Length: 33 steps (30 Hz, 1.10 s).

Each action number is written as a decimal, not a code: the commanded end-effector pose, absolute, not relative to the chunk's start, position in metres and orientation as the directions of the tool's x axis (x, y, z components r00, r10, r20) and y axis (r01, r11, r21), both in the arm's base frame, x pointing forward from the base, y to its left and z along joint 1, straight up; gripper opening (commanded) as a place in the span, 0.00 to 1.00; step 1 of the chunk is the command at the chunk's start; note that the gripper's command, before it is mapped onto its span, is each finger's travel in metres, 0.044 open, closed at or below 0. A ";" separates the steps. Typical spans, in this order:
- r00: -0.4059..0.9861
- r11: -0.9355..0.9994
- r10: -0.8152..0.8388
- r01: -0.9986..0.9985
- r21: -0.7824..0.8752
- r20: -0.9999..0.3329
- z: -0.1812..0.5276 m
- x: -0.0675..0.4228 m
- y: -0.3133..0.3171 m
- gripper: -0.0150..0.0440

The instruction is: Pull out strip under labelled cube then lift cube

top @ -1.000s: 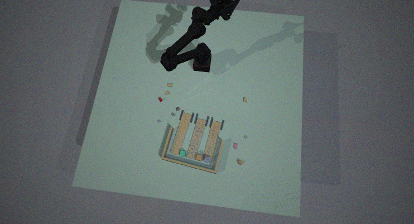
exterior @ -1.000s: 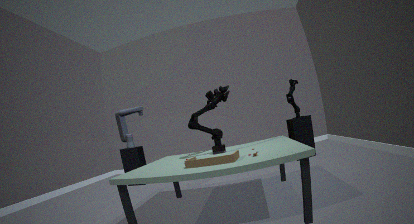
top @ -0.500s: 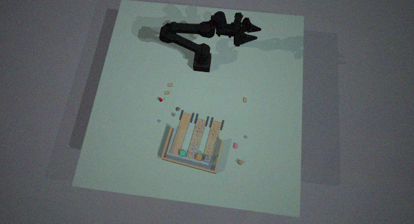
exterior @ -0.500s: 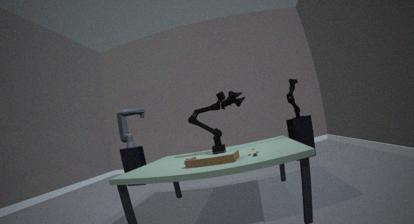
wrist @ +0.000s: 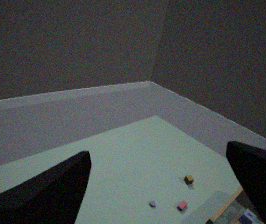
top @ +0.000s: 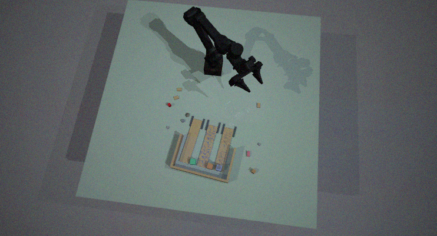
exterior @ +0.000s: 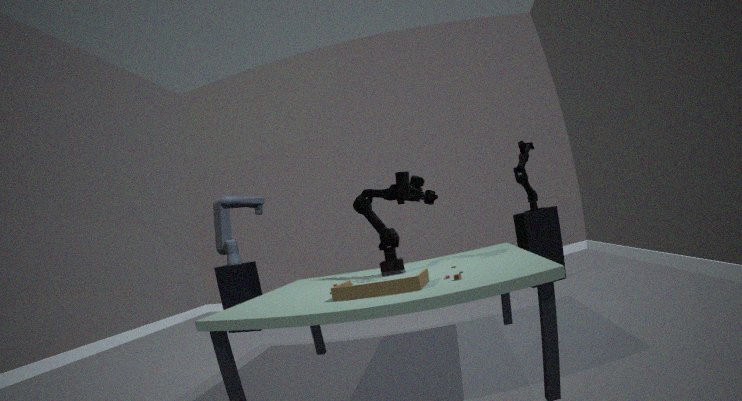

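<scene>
Three wooden strips lie side by side in the top view: a plain one [top: 192, 136] at left, a blue-speckled one [top: 208, 141] in the middle, a finely speckled one [top: 226, 138] at right. A green cube [top: 192, 161] is at the far end of the left strip. An orange cube [top: 209, 165] is at the middle strip's end. A lavender-blue cube [top: 218, 167] [wrist: 249, 216] with a mark on top, seemingly the labelled one, is at the right strip's end. My gripper [top: 255, 87] [wrist: 158, 153] is open and empty, high above the table, away from the strips.
A wooden-walled tray [top: 198, 175] [exterior: 381, 288] encloses the cube ends. Dark guide posts flank the strips' near ends. A pink block [top: 248, 153] [wrist: 182, 205], an orange-brown block [top: 253, 170] [wrist: 188, 179], a red piece [top: 169, 105] and several small pieces lie around. Two other arms stand beyond the table.
</scene>
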<state>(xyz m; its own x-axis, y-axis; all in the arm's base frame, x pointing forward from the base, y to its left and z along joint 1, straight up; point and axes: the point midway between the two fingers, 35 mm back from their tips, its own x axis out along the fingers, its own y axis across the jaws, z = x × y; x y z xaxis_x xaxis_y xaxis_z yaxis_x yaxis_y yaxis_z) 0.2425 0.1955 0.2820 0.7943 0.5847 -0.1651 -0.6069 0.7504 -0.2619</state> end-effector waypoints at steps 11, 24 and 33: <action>0.852 0.999 0.013 -0.027 -0.018 -0.524 0.171 0.321 0.004 0.93; 0.795 0.998 -0.024 0.053 0.029 -0.606 0.158 0.329 -0.013 0.80; 0.523 0.987 0.037 0.112 0.112 -0.852 0.131 0.380 0.022 0.40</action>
